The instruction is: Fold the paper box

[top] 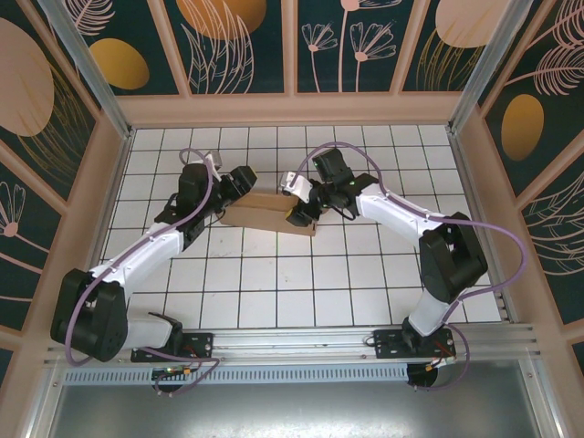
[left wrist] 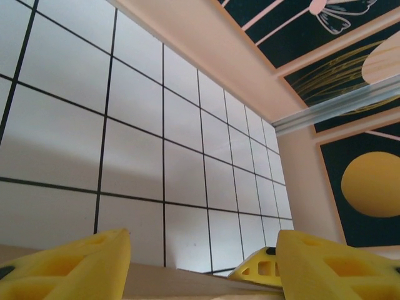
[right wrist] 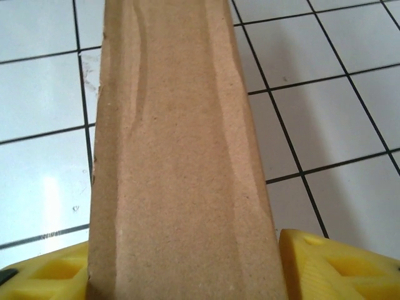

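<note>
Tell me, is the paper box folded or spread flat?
Folded: the paper box is a narrow raised block with a side wall showing, not a spread sheet.

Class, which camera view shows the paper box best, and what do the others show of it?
The top external view: nearly the whole box shows, lying on the table. The right wrist view gives a close-up of one brown panel; the left wrist view catches a thin edge.

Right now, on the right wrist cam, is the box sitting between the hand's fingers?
Yes, the brown box runs down between the two yellow fingers of the right hand.
</note>
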